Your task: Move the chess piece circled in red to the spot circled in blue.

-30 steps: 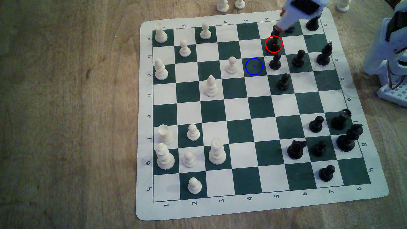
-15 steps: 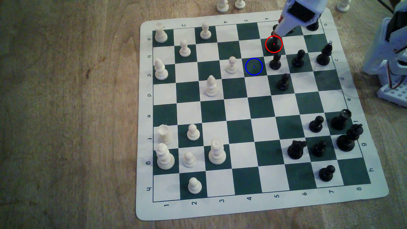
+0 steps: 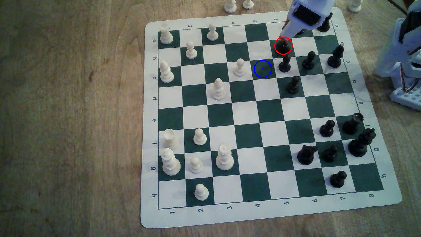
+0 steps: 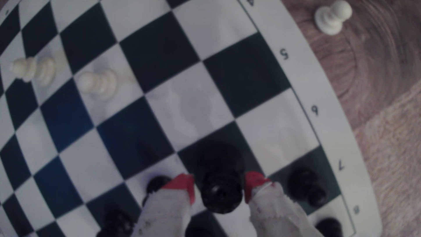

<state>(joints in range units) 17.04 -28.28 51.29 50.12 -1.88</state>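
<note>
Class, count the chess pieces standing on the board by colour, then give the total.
White pieces: 12
Black pieces: 13, counting the red-ringed piece and one mostly hidden behind the arm
Total: 25

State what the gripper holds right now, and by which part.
Nothing held for certain: the gripper has its red-tipped fingers either side of the chess piece head, small gaps visible.
</note>
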